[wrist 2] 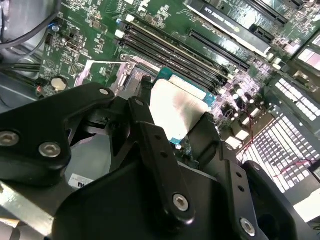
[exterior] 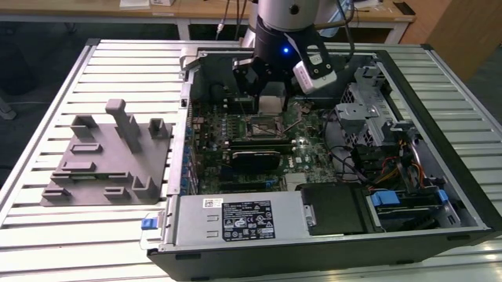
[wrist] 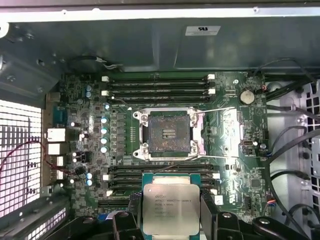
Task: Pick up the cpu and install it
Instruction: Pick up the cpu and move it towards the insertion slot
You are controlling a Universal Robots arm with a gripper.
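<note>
Tool (wrist: pixel 170 223): pinching the cpu (wrist: pixel 170 202) by 2 sides.
Socket (wrist: pixel 169 136): open and bare, near the cpu.
Do it well: I'd keep it flat, match the corners, go slow.

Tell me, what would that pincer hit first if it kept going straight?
Most likely the motherboard, at or beside the open socket: the pincer, shut on the cpu, points down at it. Depth is unclear, so exact alignment cannot be told.

Even light, glare on cpu (wrist 2: pixel 175 107)
</note>
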